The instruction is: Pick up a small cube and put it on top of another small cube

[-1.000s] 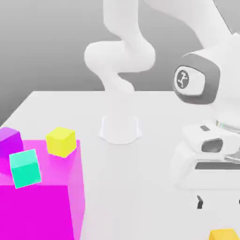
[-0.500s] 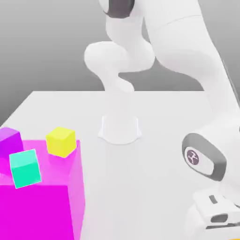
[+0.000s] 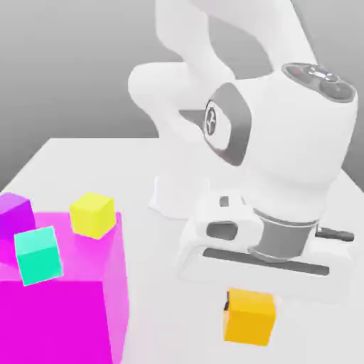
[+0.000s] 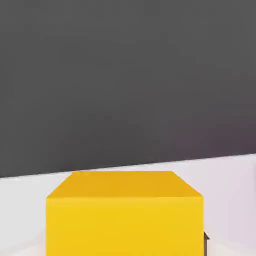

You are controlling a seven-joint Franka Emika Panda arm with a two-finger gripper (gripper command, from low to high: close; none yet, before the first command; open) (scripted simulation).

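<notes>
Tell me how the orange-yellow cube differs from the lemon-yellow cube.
The orange-yellow cube is a deeper orange; the lemon-yellow cube is paler. The orange-yellow cube is gripped by the gripper, jaws shut on it, while the lemon-yellow cube sits free on top of the magenta block. Both are plain and similar in size.

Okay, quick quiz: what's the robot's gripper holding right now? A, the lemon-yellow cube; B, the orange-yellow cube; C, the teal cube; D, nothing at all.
B: the gripper is shut on the orange-yellow cube, which hangs under the hand in the exterior view, while the lemon-yellow cube and the teal cube sit apart at the exterior view's left.
</notes>
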